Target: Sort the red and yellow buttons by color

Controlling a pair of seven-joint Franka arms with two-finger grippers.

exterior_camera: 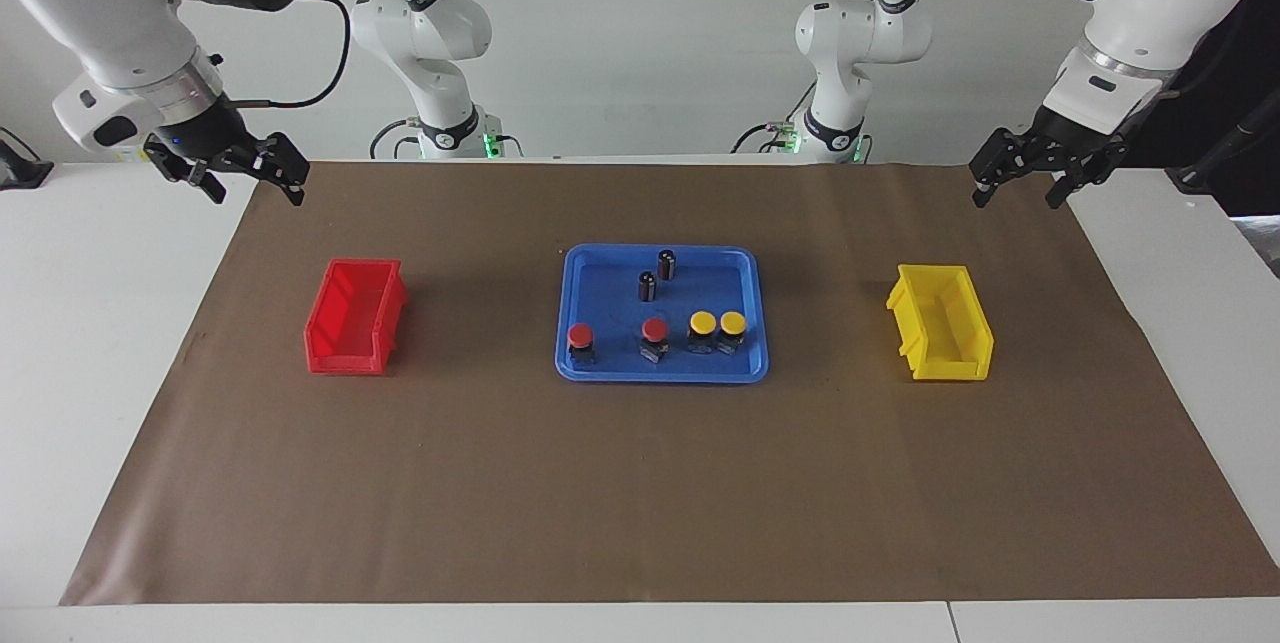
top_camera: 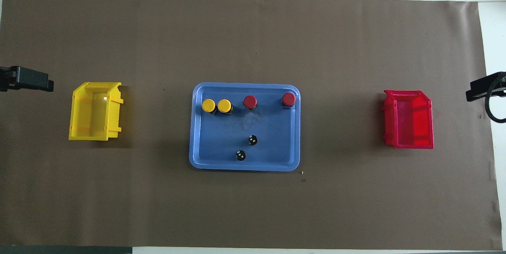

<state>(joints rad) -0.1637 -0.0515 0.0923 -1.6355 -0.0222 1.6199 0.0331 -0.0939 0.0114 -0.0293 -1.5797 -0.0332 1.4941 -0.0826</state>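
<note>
Nothing sorted yet: all four buttons sit in the blue tray (exterior_camera: 585,268) at frame centre, in a row along the tray edge farther from the robots. Facing view, left to right: red button (exterior_camera: 580,341), second red button (exterior_camera: 654,337), yellow button (exterior_camera: 702,331), second yellow button (exterior_camera: 732,331); the yellows are just beside each other, maybe touching, the reds are apart. All stand cap up, so the long axis is vertical and a top-down grasp looks right. Two dark cylinders (exterior_camera: 657,275) stand in the tray's robot-side half; not task items. Red bin (exterior_camera: 355,331) is at mid left of the facing view, yellow bin (exterior_camera: 941,323) at mid right; both are empty and well apart from the tray. Left end effector (exterior_camera: 1020,185) hangs at upper right of the facing view over the mat's corner, fingers spread wide, holding nothing. Right end effector (exterior_camera: 250,181) hangs at upper left, also wide and empty. Key relation: the yellows lie at the tray's yellow-bin end, down and toward centre from the left end effector; the reds lie toward the red bin, down and toward centre from the right one. My read: each arm takes its own colour, with no crossing. Risk is clipping the neighbouring yellow on the first pick.
</note>
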